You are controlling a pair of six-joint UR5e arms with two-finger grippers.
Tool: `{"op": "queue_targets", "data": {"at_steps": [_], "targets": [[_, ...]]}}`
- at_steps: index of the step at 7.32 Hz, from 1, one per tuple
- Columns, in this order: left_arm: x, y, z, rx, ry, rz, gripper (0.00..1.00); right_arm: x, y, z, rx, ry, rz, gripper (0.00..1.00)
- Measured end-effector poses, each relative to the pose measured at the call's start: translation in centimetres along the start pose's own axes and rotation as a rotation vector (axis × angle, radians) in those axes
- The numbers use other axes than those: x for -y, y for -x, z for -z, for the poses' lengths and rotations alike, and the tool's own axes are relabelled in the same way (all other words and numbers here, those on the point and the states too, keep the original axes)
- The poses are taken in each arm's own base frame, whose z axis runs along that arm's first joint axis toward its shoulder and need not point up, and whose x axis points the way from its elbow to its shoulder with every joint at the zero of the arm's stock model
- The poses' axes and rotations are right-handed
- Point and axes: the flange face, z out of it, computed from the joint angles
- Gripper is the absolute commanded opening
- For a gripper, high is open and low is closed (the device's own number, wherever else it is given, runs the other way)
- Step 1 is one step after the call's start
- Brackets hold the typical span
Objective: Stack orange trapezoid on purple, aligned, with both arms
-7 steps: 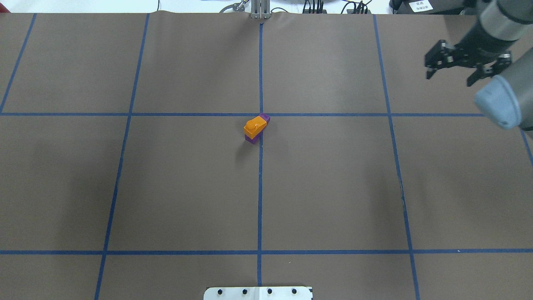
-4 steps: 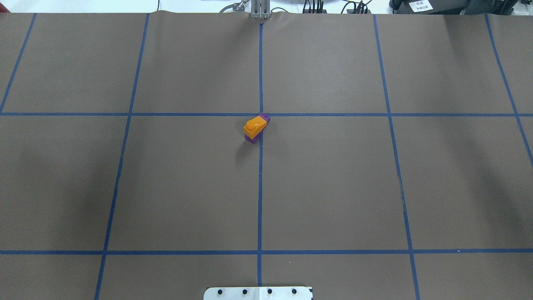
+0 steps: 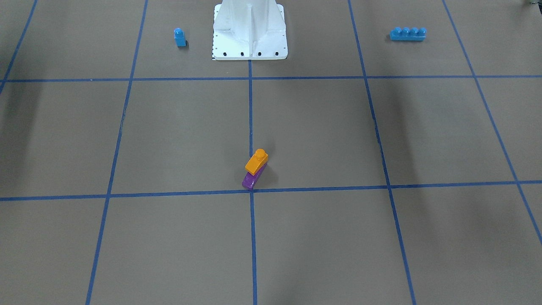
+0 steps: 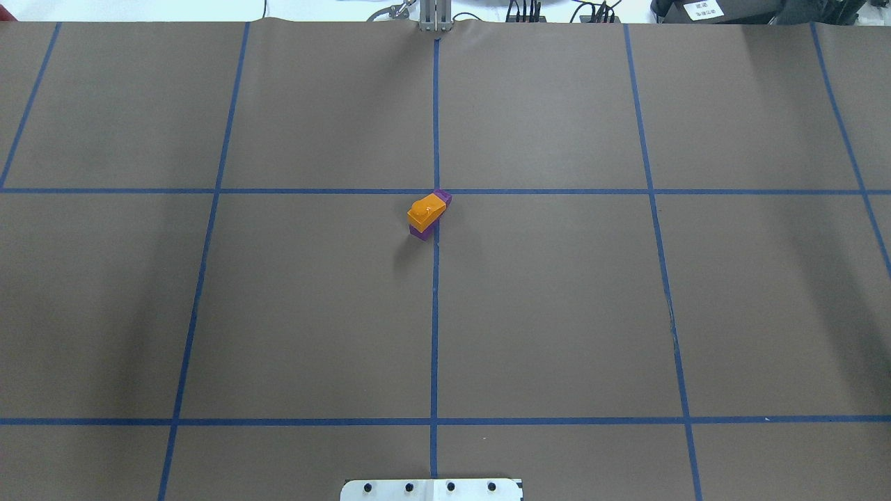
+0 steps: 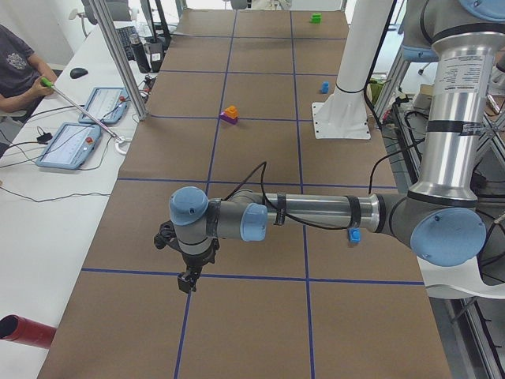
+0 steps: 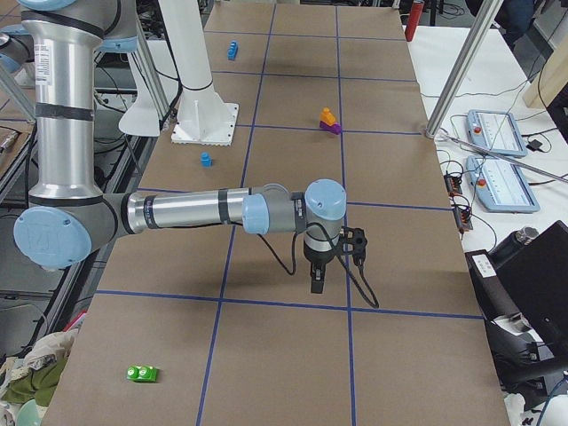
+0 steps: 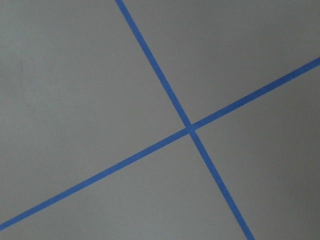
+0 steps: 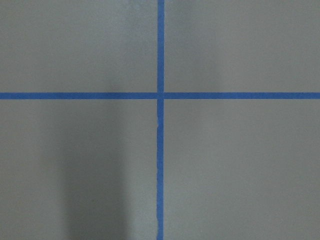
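The orange trapezoid (image 4: pixel 426 210) sits on top of the purple brick (image 4: pixel 443 197) near the table's centre, by the crossing of two blue tape lines. The purple shows at both ends under the orange. The stack also shows in the front view, orange (image 3: pixel 256 161) over purple (image 3: pixel 250 181). Nothing touches it. My left gripper (image 5: pixel 188 280) hangs over the table far from the stack, seen only in the left side view. My right gripper (image 6: pixel 318 282) hangs likewise, seen only in the right side view. The left one is open; I cannot tell whether the right one is open or shut.
A small blue one-stud brick (image 3: pixel 180 37) and a long blue four-stud brick (image 3: pixel 407 34) lie either side of the white robot base (image 3: pixel 250 29). A green brick (image 6: pixel 142 374) lies at the table's right end. Operators' tablets (image 5: pixel 71 146) sit beyond the far edge.
The right arm and gripper, at the overhead view's upper right a second ago, have left that view. The orange and purple stack has not moved.
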Motion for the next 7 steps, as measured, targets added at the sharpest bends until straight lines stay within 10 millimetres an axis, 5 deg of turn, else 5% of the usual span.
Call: {"op": "queue_targets", "data": {"at_steps": [7], "targets": [[-1.5, -2.1, 1.3, -0.054, 0.01, 0.179, 1.0, -0.8, -0.8, -0.6, 0.083, 0.007, 0.0, 1.0]]}}
